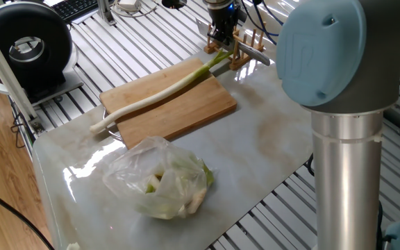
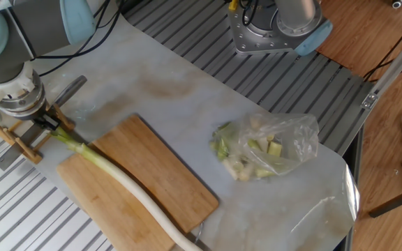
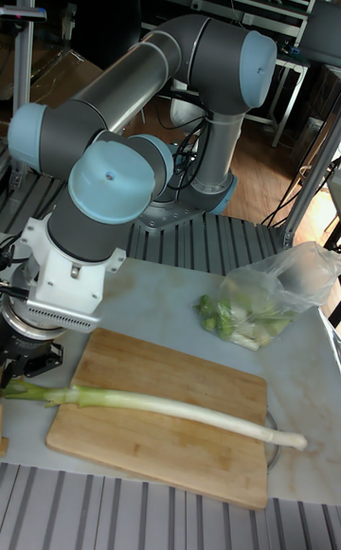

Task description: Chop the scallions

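One long scallion (image 1: 158,94) (image 2: 117,181) (image 3: 161,405) lies whole, slantwise across the wooden board (image 1: 186,114) (image 2: 166,174) (image 3: 170,451). Its white root end overhangs one short edge and its green end overhangs the opposite one. My gripper (image 1: 221,43) (image 2: 47,122) (image 3: 28,365) points straight down at that green end, right beside the wooden knife rack (image 1: 242,57) (image 2: 19,143). Its dark fingertips reach the green leaves, but the gap between them is hidden, so whether they grip the stalk is unclear.
A knife's grey blade (image 1: 259,55) (image 2: 72,87) lies across the rack. A clear plastic bag (image 1: 162,180) (image 2: 267,150) (image 3: 270,304) of pale green vegetable pieces sits on the white mat beyond the board. The arm's base (image 2: 278,28) stands at the table's far side.
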### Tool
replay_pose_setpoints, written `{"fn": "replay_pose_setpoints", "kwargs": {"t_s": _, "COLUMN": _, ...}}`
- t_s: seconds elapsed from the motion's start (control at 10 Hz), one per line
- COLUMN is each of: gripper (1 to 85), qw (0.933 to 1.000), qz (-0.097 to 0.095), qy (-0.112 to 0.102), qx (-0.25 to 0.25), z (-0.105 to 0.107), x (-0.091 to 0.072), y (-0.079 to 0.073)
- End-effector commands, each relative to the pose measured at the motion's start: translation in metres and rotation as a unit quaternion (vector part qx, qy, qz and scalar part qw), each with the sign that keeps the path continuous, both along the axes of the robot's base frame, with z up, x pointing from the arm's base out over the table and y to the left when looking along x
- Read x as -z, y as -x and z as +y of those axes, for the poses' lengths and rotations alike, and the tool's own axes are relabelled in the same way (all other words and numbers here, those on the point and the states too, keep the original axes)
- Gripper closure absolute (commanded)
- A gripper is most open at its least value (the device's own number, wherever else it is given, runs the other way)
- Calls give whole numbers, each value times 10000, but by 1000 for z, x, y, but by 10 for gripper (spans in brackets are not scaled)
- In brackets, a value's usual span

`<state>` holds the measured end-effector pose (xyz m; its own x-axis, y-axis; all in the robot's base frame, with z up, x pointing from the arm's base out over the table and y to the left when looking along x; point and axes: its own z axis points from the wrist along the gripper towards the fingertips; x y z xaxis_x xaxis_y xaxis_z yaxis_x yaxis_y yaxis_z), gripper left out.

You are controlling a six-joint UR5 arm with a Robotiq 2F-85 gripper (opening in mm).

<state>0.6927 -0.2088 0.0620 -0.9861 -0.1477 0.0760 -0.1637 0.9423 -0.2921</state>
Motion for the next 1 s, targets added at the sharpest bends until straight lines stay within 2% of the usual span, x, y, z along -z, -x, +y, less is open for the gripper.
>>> {"fn": "replay_pose_setpoints", "kwargs": {"t_s": 0.0, "gripper": 613, "qw": 10000, "qz": -24, "qy": -57, "qx": 40, "z": 2, "x": 1, "y": 0}}
{"fn": "replay_pose_setpoints", "kwargs": {"t_s": 0.9, "gripper": 620, "qw": 9998, "qz": 16, "qy": -172, "qx": 44, "z": 5, "x": 1, "y": 0}}
